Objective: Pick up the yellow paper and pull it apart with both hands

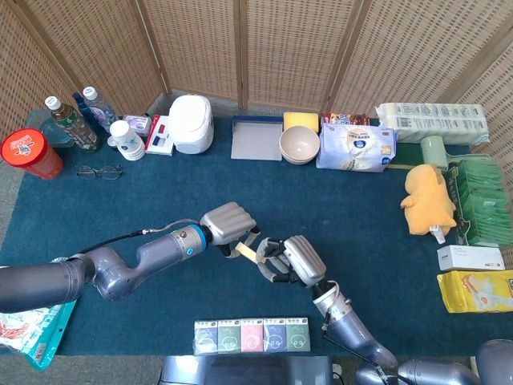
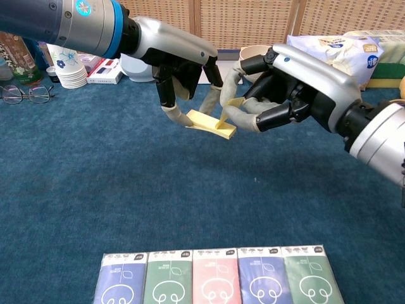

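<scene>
A small pad of yellow paper [image 2: 212,122] hangs above the blue cloth between both hands; in the head view the yellow paper [image 1: 252,253] shows as a thin strip. My left hand [image 2: 180,60] comes from the left and pinches the pad's left end from above. My right hand [image 2: 285,88] comes from the right, and its fingertips [image 2: 229,114] pinch a lifted top sheet at the pad's right end. In the head view the left hand [image 1: 228,223] and right hand [image 1: 295,261] meet just above the table's front middle.
A row of several coloured tissue packs [image 2: 215,278] lies at the front edge. Glasses [image 2: 25,94], bottles [image 1: 72,120] and a red tub [image 1: 28,152] stand at the left; a bowl [image 1: 298,144], a tissue bag [image 1: 357,148] and a yellow plush toy [image 1: 429,200] sit at the back and right.
</scene>
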Motion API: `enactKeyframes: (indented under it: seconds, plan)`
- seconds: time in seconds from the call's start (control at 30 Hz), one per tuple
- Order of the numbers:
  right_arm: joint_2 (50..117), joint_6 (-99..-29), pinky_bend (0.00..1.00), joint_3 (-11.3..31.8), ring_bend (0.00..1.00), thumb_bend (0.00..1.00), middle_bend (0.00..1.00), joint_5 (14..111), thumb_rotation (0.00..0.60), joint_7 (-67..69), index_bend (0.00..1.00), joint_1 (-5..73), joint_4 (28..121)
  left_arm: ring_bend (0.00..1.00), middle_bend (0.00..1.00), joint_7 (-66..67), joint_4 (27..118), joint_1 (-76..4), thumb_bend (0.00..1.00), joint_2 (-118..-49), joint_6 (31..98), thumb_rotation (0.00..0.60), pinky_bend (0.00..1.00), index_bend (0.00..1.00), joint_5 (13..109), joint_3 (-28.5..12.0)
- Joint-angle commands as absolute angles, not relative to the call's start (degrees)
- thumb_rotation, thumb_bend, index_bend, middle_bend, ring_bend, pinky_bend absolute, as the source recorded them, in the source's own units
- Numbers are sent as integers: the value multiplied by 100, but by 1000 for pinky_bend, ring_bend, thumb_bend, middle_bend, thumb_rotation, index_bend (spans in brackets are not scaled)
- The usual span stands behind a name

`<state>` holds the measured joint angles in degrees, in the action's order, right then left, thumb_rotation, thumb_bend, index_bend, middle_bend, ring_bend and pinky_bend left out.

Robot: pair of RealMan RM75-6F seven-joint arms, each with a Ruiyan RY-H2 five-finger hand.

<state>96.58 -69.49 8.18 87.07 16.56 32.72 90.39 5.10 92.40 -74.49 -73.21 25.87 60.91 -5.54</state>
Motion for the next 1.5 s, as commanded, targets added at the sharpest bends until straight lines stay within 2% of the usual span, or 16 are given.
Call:
enactKeyframes:
  seconds: [0.03, 0.83, 0.93, 1.03, 1.1, 1.13, 1.2, 1.27, 1.3, 1.37, 1.5]
  plan:
    - [9657, -6961, 1000, 813, 1000, 461, 1000, 8708, 600, 1668, 768, 3262, 9033, 1000, 1000, 520, 9238, -7449, 370, -7318, 2583, 600, 1000, 623, 6070, -537]
    - [9382, -7096, 1000, 811, 1000, 477, 1000, 8663, 600, 1770, 797, 3111, 9086, 1000, 1000, 464, 9120, -7107, 371, -7193, 2694, 600, 1000, 623, 6020, -235]
    - [9294, -7117, 1000, 810, 1000, 477, 1000, 8624, 600, 1770, 781, 3065, 9072, 1000, 1000, 482, 9056, -6992, 371, -7143, 2797, 600, 1000, 623, 6092, -172]
    - [9073, -7055, 993, 747, 991, 477, 965, 8519, 600, 1857, 710, 2974, 9019, 1000, 1000, 468, 8883, -6747, 371, -7110, 3050, 600, 1000, 623, 6097, -79]
    - [8967, -6949, 947, 701, 920, 477, 864, 8472, 600, 1911, 585, 2962, 9016, 1000, 1000, 468, 8813, -6659, 369, -7123, 3148, 600, 1000, 622, 6111, -71]
    - [8924, -6900, 895, 688, 838, 477, 773, 8443, 600, 1935, 486, 2959, 9013, 1000, 1000, 477, 8776, -6622, 368, -7134, 3191, 600, 1000, 621, 6110, -69]
    - [8851, -6794, 747, 663, 636, 475, 568, 8395, 600, 1968, 273, 2964, 9001, 1000, 1000, 495, 8701, -6561, 366, -7172, 3265, 600, 1000, 616, 6085, -78]
    - [8791, -6723, 579, 644, 472, 469, 419, 8392, 600, 2069, 135, 2970, 9006, 1000, 1000, 530, 8638, -6523, 365, -7223, 3315, 600, 1000, 609, 6052, -91]
    - [8776, -6729, 491, 640, 397, 465, 357, 8416, 600, 2155, 91, 2962, 8986, 1000, 1000, 576, 8605, -6507, 364, -7259, 3350, 600, 1000, 602, 6041, -97]
    - [8769, -6762, 402, 632, 314, 462, 293, 8450, 600, 2243, 43, 2941, 8928, 1000, 996, 665, 8581, -6493, 363, -7318, 3393, 600, 1000, 587, 6020, -110]
    - [8746, -6821, 353, 625, 249, 460, 258, 8484, 600, 2333, 10, 2900, 8884, 977, 963, 815, 8579, -6502, 362, -7398, 3452, 600, 1000, 569, 5972, -146]
